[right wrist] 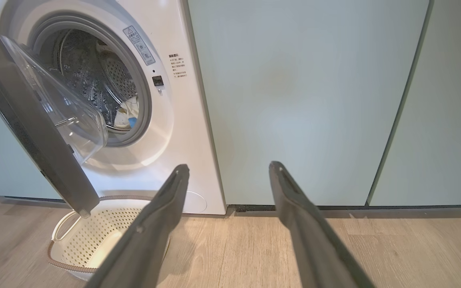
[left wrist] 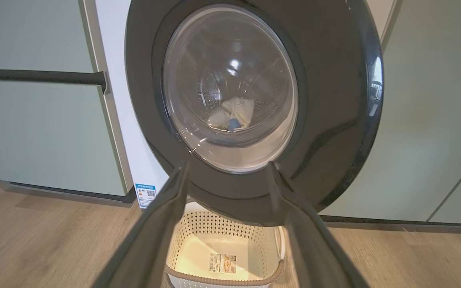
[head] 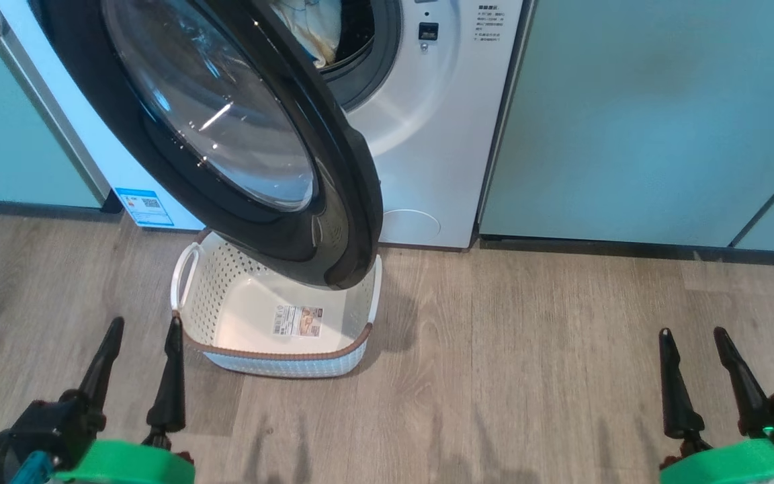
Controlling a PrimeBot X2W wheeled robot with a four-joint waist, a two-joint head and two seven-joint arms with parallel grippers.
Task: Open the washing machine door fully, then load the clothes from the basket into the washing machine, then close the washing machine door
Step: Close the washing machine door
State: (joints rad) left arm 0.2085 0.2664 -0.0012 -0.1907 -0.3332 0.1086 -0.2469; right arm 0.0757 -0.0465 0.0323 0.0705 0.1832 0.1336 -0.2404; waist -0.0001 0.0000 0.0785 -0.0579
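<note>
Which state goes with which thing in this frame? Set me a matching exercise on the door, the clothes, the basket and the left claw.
Things:
1. washing machine door
2. clothes
3. basket
4. left claw

States:
A. bare inside, beneath the door
B. fingers apart, holding nothing
C. lying inside the drum
D. swung open

Pairs: 1-D, 2-C, 3-A, 4-B

Place: home laundry corner.
Appliance: white front-load washer (head: 427,134), built in between cabinets (head: 629,121).
Fronts: pale green, flat, on both sides.
Floor (head: 528,370): grey wood-look planks.
Laundry: perforated basket (head: 222,289) on floor before washer; clothes (right wrist: 128,114) in steel drum (right wrist: 90,76).
</note>
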